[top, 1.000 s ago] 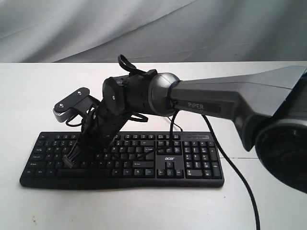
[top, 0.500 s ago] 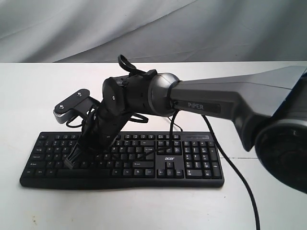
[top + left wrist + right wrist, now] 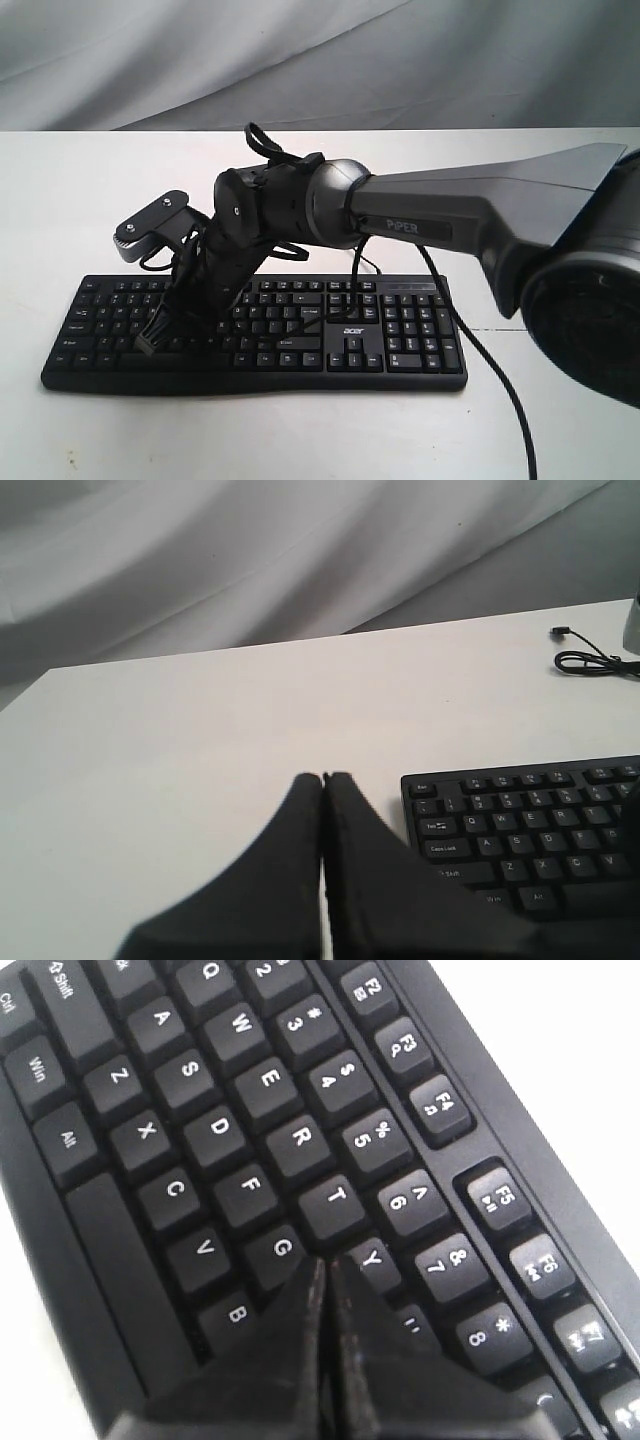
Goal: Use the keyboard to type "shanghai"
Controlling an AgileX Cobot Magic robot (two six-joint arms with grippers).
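Right pincer [image 3: 322,1262] closed, angled downward, left pincer [image 3: 322,777] closed

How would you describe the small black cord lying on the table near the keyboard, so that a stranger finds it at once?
Start at the white table and find the black keyboard. Past its function-key edge, one end running to it, lies a thin black cord, looped, with one free plug end: the only thin, loose thing there.

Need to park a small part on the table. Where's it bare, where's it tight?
Bare: the table behind the keyboard at back left, and the strip between keyboard and front edge. Left of the keyboard is bare too, though the shut left pincer hangs there. Tight: keyboard's left half under the right arm; a black cable crosses front right.
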